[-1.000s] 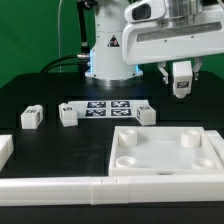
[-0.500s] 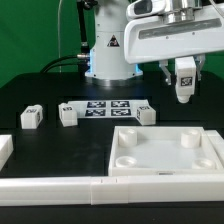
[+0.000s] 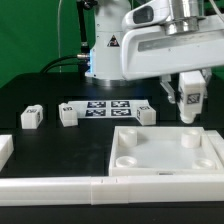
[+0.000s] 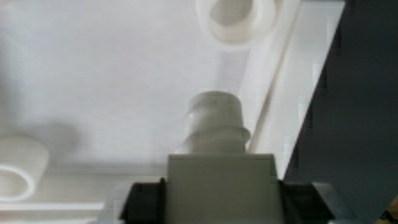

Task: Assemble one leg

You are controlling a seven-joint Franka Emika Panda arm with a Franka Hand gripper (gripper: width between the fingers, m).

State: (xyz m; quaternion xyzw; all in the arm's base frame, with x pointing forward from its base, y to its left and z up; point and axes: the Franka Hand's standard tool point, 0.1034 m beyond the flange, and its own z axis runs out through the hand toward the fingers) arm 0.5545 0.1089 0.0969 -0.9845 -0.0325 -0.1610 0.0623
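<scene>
My gripper (image 3: 190,106) is shut on one leg (image 3: 191,96), a small white block with a black-and-white tag, and holds it just above the far right part of the large white panel (image 3: 160,150). In the wrist view the held leg (image 4: 222,170) sits between the black fingers (image 4: 153,200), its round peg pointing down over the panel (image 4: 107,80) near its edge, between two round sockets (image 4: 240,20). Three more legs stand on the table: one at the left (image 3: 31,117), one beside the marker board (image 3: 68,115), one at its right end (image 3: 147,113).
The marker board (image 3: 105,107) lies behind the panel. A long white bar (image 3: 60,185) runs along the front edge and a short white piece (image 3: 5,148) sits at the exterior view's left. The robot base (image 3: 105,55) stands at the back.
My gripper has moved toward the exterior view's right and down with the leg in it, now closer to the panel's far right corner.
</scene>
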